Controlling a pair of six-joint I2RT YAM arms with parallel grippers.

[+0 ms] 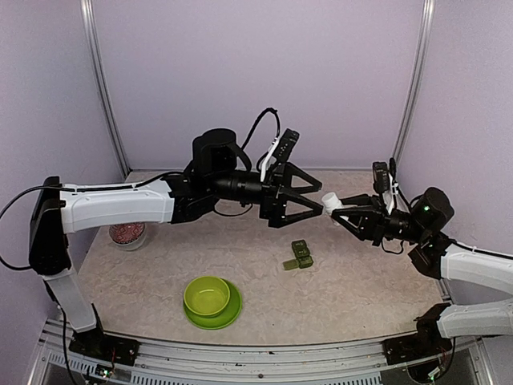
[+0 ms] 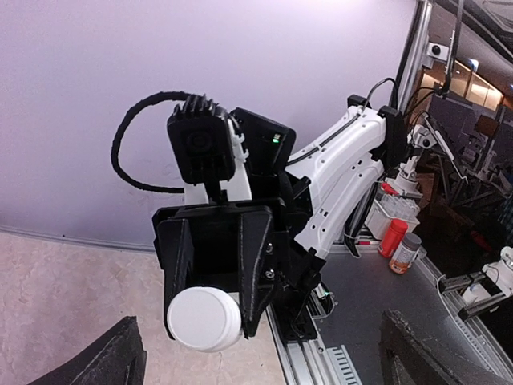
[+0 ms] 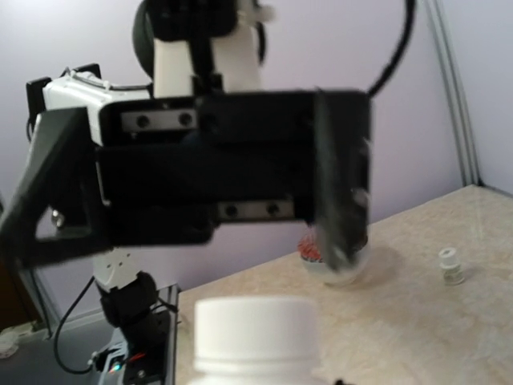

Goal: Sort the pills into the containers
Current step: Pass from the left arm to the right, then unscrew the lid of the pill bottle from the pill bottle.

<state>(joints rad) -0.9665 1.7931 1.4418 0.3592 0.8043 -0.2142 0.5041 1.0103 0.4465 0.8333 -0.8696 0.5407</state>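
1. Above the middle of the table (image 1: 361,281), the two grippers meet nose to nose in mid-air.
2. The right gripper (image 1: 337,208) reaches in from the right and pinches a white bottle (image 1: 329,200), whose cap end points at the left arm.
3. The left wrist view shows that grip head-on. The black fingers (image 2: 258,273) flank the bottle's body, and the round white cap (image 2: 204,318) faces the camera.
4. The left gripper (image 1: 315,201) is spread wide in an open V. Its tips stand just beside the cap, one above and one below it in the top view. Whether they touch it I cannot tell.
5. In its own wrist view, only the left gripper's fingertips (image 2: 104,357) show, in the bottom corners and well apart.
6. In the right wrist view the cap sits at bottom centre, with the left gripper a blurred dark bar beyond it.
7. The pill box (image 1: 299,255) lies slanted on the table, below the grippers in the top view and apart from both. A paler flap juts from its near-left end. Whether that is an open lid I cannot tell.
8. The bowl (image 1: 207,294) sits on its plate (image 1: 232,314), nearer the arm bases and left of the pill box.
9. A jar (image 1: 127,234) with reddish contents stands at the left, beside the left arm.
10. In the right wrist view a small white piece (image 3: 453,265) rests on the table near the jar.
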